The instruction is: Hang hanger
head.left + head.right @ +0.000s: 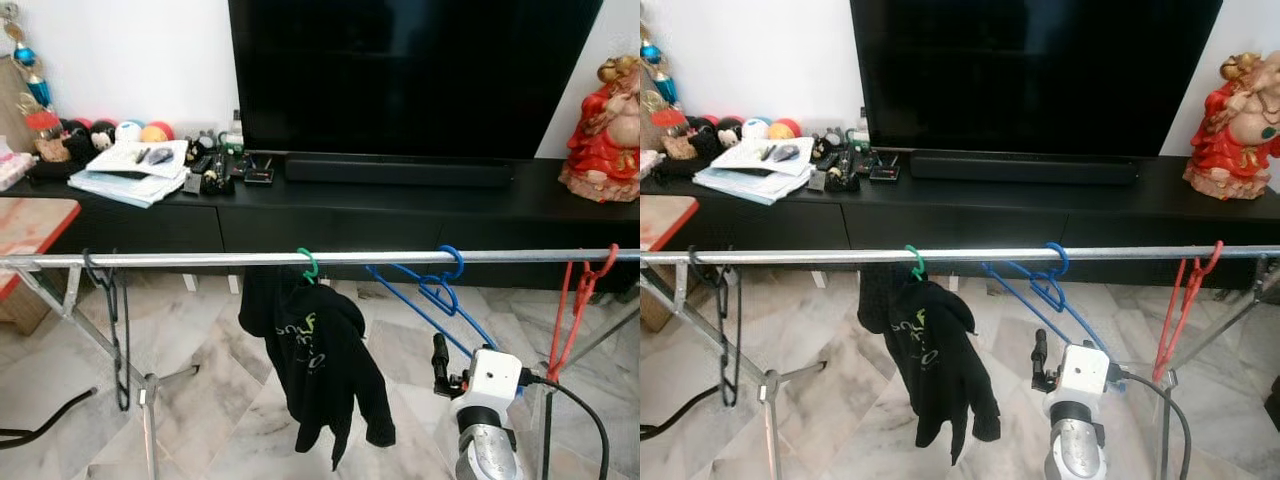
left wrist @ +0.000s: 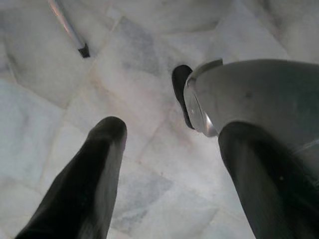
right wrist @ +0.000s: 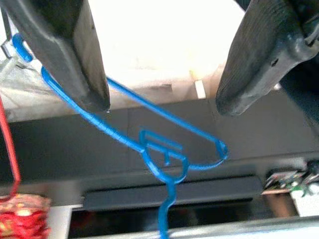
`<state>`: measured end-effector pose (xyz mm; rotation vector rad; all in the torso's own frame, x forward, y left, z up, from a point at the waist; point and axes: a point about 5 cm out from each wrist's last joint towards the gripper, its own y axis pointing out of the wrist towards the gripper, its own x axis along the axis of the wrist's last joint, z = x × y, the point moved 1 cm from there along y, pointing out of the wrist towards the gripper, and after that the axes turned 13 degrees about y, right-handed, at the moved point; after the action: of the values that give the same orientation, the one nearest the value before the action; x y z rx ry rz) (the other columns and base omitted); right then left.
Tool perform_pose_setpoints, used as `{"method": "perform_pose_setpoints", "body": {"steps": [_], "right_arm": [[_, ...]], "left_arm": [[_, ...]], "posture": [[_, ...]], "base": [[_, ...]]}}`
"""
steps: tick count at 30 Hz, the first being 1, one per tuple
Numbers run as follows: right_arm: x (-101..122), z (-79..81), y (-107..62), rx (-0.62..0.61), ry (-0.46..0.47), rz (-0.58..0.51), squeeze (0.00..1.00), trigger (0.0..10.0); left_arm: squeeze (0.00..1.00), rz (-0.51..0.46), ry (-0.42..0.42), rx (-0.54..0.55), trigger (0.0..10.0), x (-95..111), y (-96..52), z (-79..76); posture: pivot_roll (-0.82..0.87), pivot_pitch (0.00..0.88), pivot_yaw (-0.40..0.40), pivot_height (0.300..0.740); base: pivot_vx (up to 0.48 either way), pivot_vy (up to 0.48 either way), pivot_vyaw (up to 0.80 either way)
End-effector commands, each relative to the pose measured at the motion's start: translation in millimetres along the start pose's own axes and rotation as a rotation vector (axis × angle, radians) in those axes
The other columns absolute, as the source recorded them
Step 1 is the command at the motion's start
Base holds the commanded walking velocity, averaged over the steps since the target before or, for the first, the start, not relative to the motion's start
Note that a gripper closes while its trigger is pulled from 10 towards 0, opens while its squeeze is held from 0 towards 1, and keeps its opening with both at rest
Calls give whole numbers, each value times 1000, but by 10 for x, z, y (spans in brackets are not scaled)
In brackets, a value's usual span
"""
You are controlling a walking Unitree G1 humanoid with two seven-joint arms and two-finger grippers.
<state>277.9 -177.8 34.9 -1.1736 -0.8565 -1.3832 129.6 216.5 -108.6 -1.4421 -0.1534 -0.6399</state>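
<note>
Fingers of the right gripper gape wide, empty, short of the blue hanger hooked on the rail.

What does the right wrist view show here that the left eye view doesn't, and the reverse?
Right wrist view alone: the right hand seen from behind its fingers, open, with the blue hanger beyond their tips.

Left eye view alone: the whole rail, a black garment on a green hanger, a black hanger, the TV and the clutter on the cabinet.

Both: the blue hanger hooked on the rail, the red hanger, the red figurine.
</note>
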Motion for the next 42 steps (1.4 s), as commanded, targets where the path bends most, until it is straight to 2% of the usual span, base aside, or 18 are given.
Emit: {"method": "perform_pose_setpoints", "body": {"steps": [1,29,40,42], "right_arm": [[70,29,47,9,0,-19,0,10000],[72,10,50,3,-6,-16,0,10000],[48,-2,51,-10,11,3,0,10000],[31,-2,56,-12,22,15,0,10000]], "left_arm": [[0,38,-8,-29,10000,-93,-8,-107],[0,34,-10,-32,10000,-92,-7,-127],[0,36,-14,-33,10000,-93,-7,-131],[0,32,-14,-33,10000,-88,-6,-132]], "posture": [[72,4,2,740],[69,6,-2,740],[69,6,-2,740],[69,0,-1,740]], "base": [[-274,0,0],[-274,0,0],[0,0,0],[0,0,-800]]}}
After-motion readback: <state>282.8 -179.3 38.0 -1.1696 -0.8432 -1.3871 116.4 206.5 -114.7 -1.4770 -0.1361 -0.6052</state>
